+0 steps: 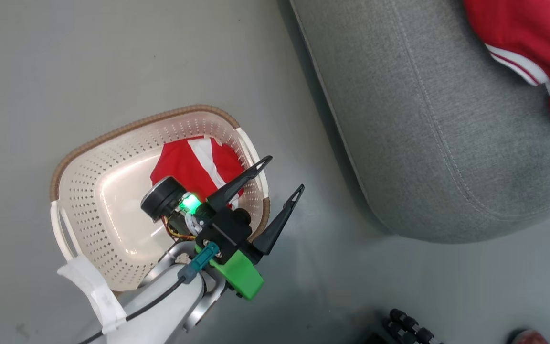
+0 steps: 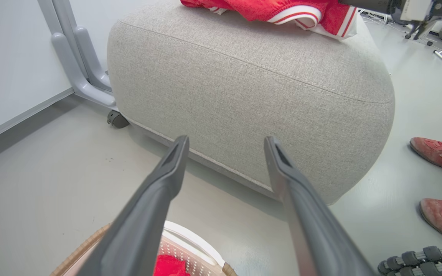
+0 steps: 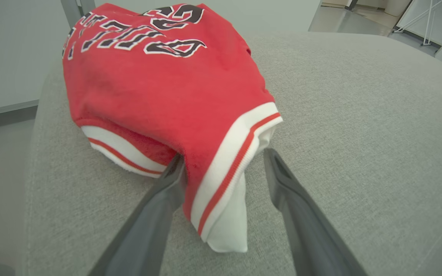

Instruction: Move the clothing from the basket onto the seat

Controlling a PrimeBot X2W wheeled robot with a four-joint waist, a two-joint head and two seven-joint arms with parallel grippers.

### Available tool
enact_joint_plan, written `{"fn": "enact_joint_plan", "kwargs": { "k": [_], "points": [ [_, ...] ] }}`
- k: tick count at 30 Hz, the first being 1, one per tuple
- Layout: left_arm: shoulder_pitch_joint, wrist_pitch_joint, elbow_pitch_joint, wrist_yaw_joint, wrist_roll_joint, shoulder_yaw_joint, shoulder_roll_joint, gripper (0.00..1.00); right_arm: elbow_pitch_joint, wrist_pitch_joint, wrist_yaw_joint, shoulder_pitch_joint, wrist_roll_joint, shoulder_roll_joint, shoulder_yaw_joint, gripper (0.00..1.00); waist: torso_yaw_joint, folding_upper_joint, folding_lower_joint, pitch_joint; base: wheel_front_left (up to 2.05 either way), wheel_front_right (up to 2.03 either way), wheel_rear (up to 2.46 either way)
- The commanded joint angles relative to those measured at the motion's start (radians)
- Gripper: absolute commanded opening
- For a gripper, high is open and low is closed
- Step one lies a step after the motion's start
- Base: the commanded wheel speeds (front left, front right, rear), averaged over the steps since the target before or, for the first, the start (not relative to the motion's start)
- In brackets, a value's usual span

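Red jersey [image 3: 159, 88] with black-and-white lettering lies bunched on top of the grey fabric seat [image 3: 359, 115], near the seat's edge. Right end effector [image 3: 225, 155] is over the seat top, fingers spread open. The jersey's white-and-red hem hangs between them, and one finger touches the fabric without clamping it. Cream perforated basket [image 1: 79, 191] stands on the floor [image 1: 65, 71] near the seat, not touching it. Red shorts [image 1: 189, 162] with a white stripe are crumpled inside the basket, at the end toward the seat. Left end effector [image 1: 284, 173] is open and empty, above the basket rim on the seat's side, fingers pointing at the seat's front face. Person's two red shoes [image 2: 434, 151] are on the floor just beside the seat.
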Motion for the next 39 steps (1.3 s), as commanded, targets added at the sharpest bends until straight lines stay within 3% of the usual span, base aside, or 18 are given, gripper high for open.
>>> {"fn": "enact_joint_plan", "kwargs": {
  "k": [1, 7, 14, 26, 31, 39],
  "points": [
    [0.03, -0.012, 0.012, 0.012, -0.018, 0.011, -0.007, 1.0, -0.015, -0.002, -0.001, 0.045, -0.011, 0.013, -0.008, 1.0, -0.007, -0.0001, -0.0001, -0.092, 0.0, 0.0, 0.0],
    [0.126, -0.038, 0.046, 0.085, -0.079, 0.094, -0.071, 1.0, -0.113, -0.002, -0.001, 0.232, -0.048, 0.073, -0.055, 1.0, 0.034, -0.0001, -0.0001, -0.23, 0.0, 0.0, 0.0],
    [0.264, -0.036, 0.009, 0.119, -0.067, 0.267, -0.146, 1.0, -0.239, -0.002, -0.001, 0.402, -0.102, 0.126, -0.015, 1.0, 0.131, -0.0001, -0.0001, -0.375, 0.0, 0.0, 0.0],
    [0.521, -0.036, -0.007, 0.079, 0.02, 0.558, -0.216, 1.0, -0.303, -0.002, -0.001, 0.529, -0.067, 0.155, 0.222, 1.0, 0.288, -0.0001, -0.0001, -0.582, 0.0, 0.0, 0.0],
    [0.599, -0.036, -0.023, 0.06, 0.04, 0.668, -0.244, 1.0, -0.329, -0.002, -0.001, 0.541, -0.071, 0.152, 0.276, 1.0, 0.315, -0.0001, -0.0001, -0.622, 0.0, 0.0, 0.0],
    [0.7, -0.036, -0.091, -0.008, 0.115, 0.744, -0.274, 1.0, -0.363, -0.002, -0.001, 0.57, -0.083, 0.164, 0.287, 1.0, 0.31, -0.0001, -0.0001, -0.686, 0.0, 0.0, 0.0]
  ]
}}
